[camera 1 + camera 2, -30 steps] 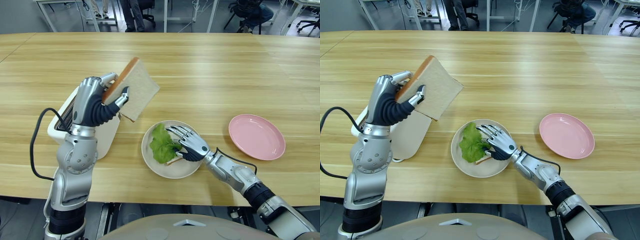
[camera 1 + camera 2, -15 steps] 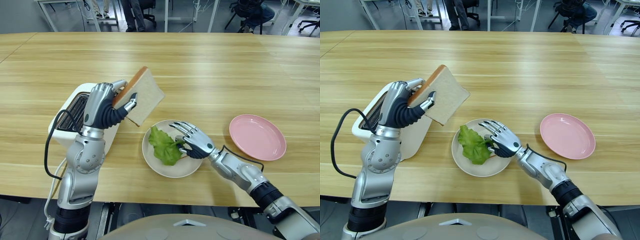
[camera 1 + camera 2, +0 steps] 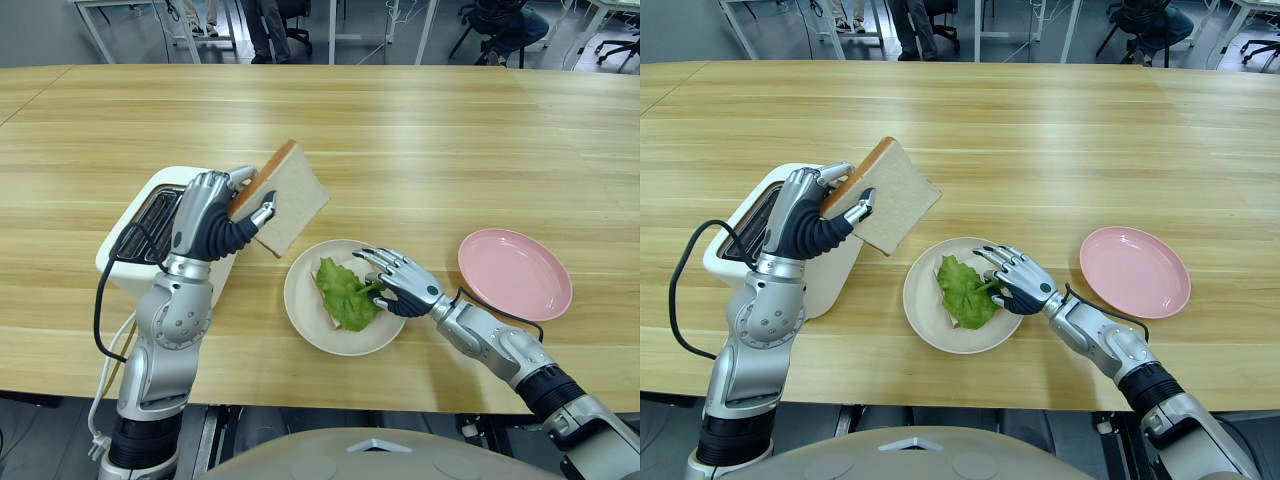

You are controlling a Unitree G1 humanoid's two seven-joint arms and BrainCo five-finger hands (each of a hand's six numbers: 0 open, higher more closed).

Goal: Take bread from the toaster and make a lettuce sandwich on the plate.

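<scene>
At the table's [image 3: 420, 130] front edge, left hand [image 3: 210, 215] grips bread [image 3: 295, 200]; right hand [image 3: 405, 288] touches lettuce [image 3: 345, 295] on the plate [image 3: 301, 305]. Best clear the right hand, then lay the bread flat.

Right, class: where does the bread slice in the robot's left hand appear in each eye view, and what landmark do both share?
Left eye view: bread slice, left of centre, tilted, gripped by the left hand.
Right eye view: same slice, further left of centre.
Shared landmark: pink plate, at right.
</scene>
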